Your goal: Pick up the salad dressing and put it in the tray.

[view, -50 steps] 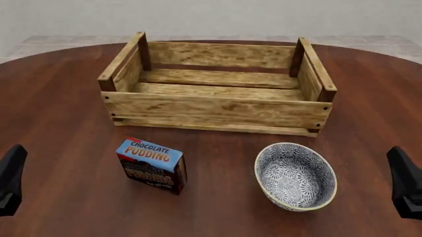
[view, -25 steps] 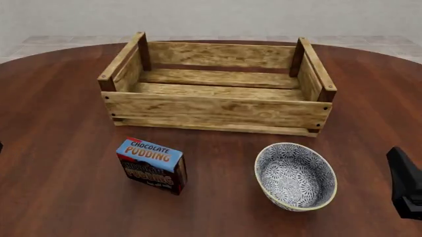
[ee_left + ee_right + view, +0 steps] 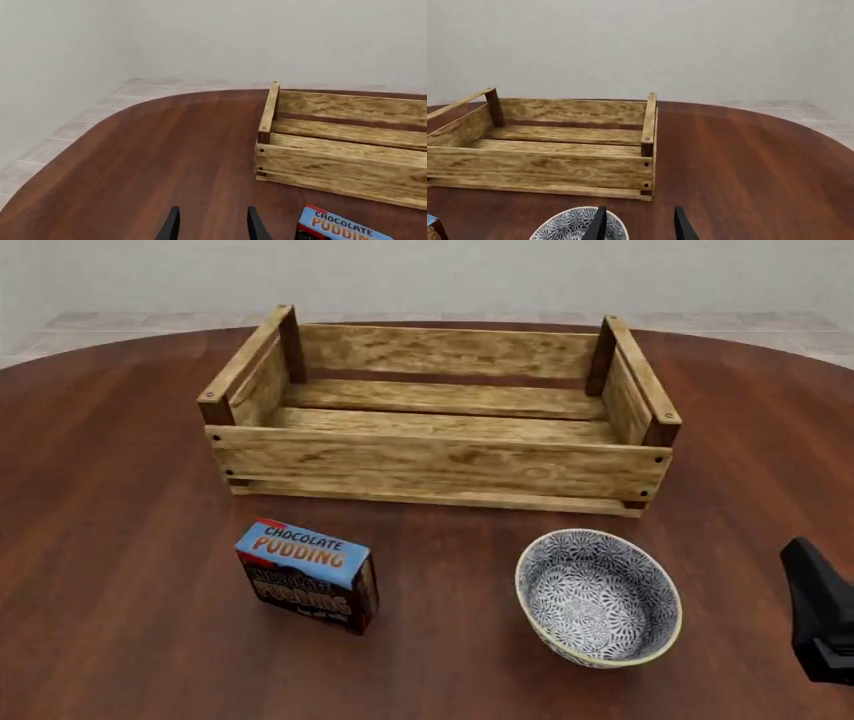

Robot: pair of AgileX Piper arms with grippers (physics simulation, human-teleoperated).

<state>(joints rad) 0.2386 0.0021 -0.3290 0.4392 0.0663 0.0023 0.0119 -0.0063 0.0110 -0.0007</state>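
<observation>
The salad dressing bottle does not show in any view. The tray (image 3: 441, 460), a light wooden slat crate with dark corner posts, stands at the far middle of the table and looks empty; it also shows in the left wrist view (image 3: 340, 165) and the right wrist view (image 3: 560, 165). My left gripper (image 3: 212, 222) is open and empty, over bare table left of the tray, and is out of the front view. My right gripper (image 3: 817, 610) is open and empty at the right edge, next to the bowl; in its own wrist view the right gripper (image 3: 639, 225) has its fingers apart.
A blue-topped chocolate pudding box (image 3: 307, 575) stands in front of the tray's left half, also in the left wrist view (image 3: 340, 227). A blue-white patterned bowl (image 3: 598, 597) sits in front of the tray's right half, its rim in the right wrist view (image 3: 577, 227). The table is round, dark wood.
My left gripper has drawn back off the left edge of the front view. The right gripper has barely moved. The objects have not moved.
</observation>
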